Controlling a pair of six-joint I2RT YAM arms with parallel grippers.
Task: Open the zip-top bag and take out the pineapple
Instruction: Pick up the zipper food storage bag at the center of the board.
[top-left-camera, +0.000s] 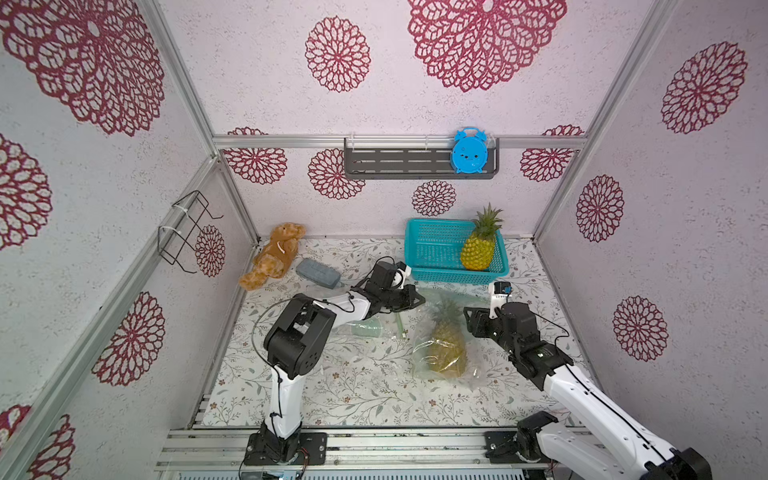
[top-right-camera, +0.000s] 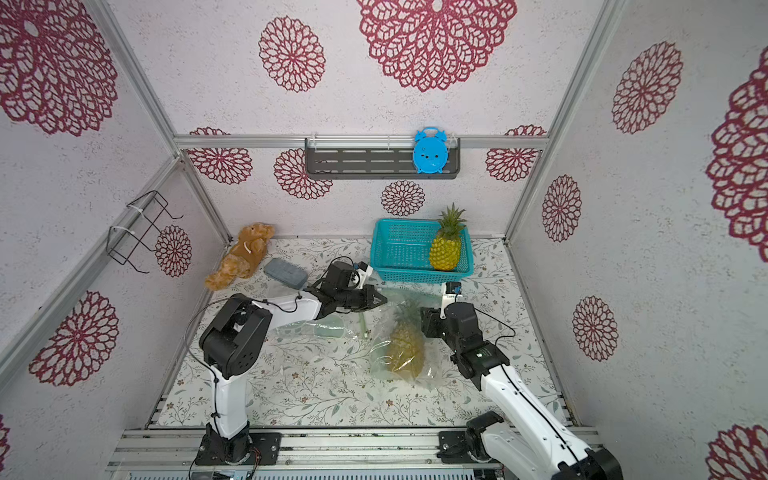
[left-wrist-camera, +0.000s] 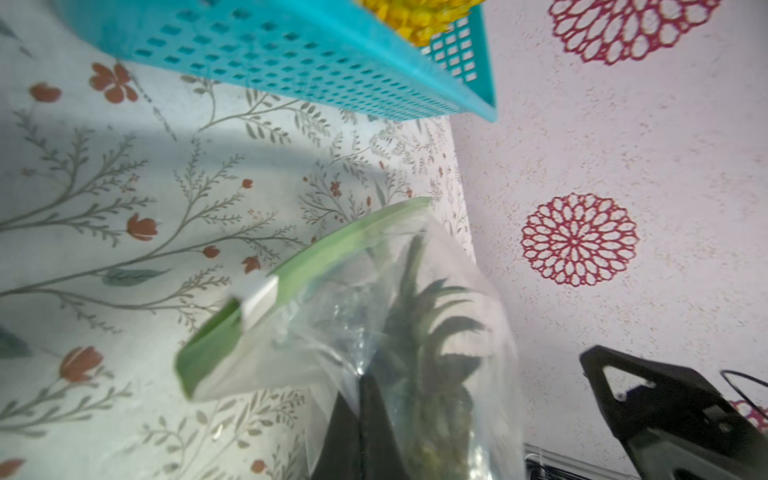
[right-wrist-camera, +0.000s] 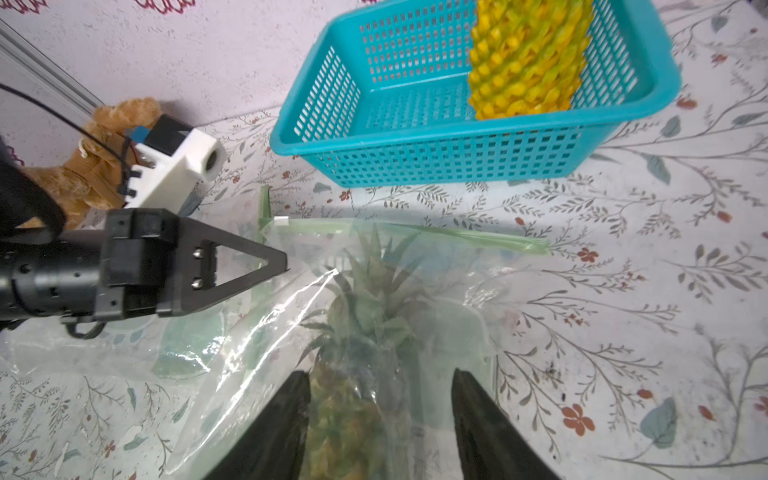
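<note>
Pinching the clear film of the zip-top bag (top-left-camera: 422, 353) with the left fingers (top-left-camera: 420, 300), pressed fully together, no gap at the tips. Gripping near the bag's mouth, just short of the green zipper strip (right-wrist-camera: 415, 230) and close to the corner carrying the white slider (right-wrist-camera: 281, 220). From the left wrist, looking past those closed fingers (left-wrist-camera: 361, 436) at the strip curving away ahead of them. Cannot tell whether the strip is parted anywhere.

Holding the right fingers (top-left-camera: 467, 322) well apart, clamped on nothing. Keeping them to the right of the bagged pineapple. Cannot tell whether the nearer finger (right-wrist-camera: 297, 419) touches it through the film.

Finding the pineapple (top-right-camera: 405, 345) inside the bag in both top views, lying on the floral tabletop (top-left-camera: 353, 395) between the two sets of fingers. Leafy crown pointing ahead of the right fingers toward the zipper strip, with its tips just beside the left fingers.

Beyond both sets of fingers, noting a teal basket (top-left-camera: 432, 274) with a second pineapple (top-left-camera: 478, 249) standing upright in the corner farther from the left fingers. Behind the left fingers, under that arm, noting a second clear bag (top-left-camera: 365, 328) lying flat.
</note>
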